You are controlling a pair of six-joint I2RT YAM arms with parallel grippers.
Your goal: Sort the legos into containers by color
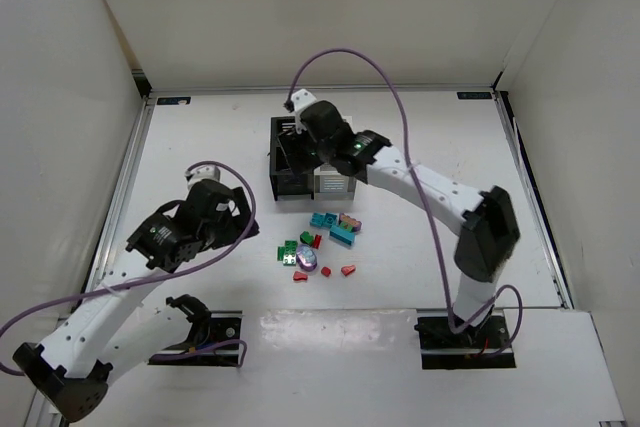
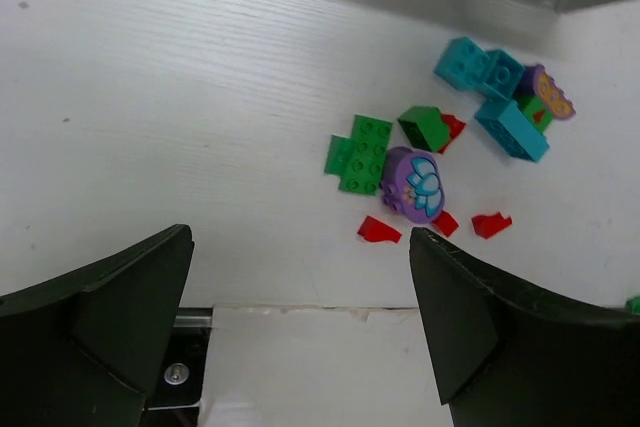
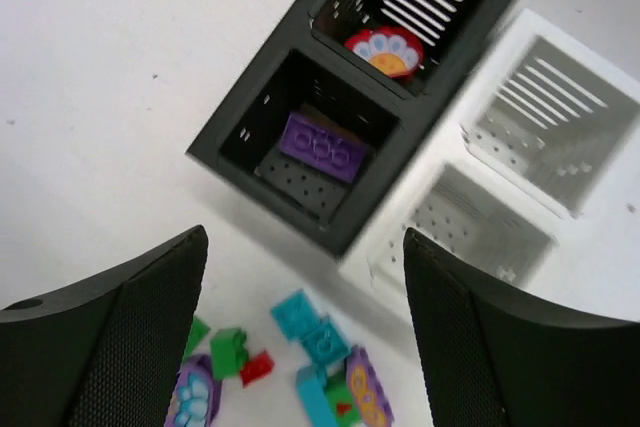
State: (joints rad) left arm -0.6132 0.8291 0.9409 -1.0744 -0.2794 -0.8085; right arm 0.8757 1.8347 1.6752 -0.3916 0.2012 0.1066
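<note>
The legos lie in a loose pile (image 1: 320, 243) on the white table, in front of the containers. In the left wrist view I see a green plate (image 2: 358, 154), a purple round piece (image 2: 412, 184), a green brick (image 2: 424, 127), teal bricks (image 2: 480, 67) and small red pieces (image 2: 379, 231). The black bin (image 3: 250, 122) holds a purple brick (image 3: 322, 147) in one compartment and a red flower piece (image 3: 388, 52) in the other. The white bin (image 3: 470, 122) beside it looks empty. My right gripper (image 3: 305, 347) is open and empty, high above the bins. My left gripper (image 2: 300, 337) is open and empty, left of the pile.
The black bin (image 1: 285, 182) and white bin (image 1: 335, 187) stand side by side at mid-table. White walls enclose the table on three sides. A seam and a metal rail (image 2: 195, 319) run along the table's near edge below my left gripper.
</note>
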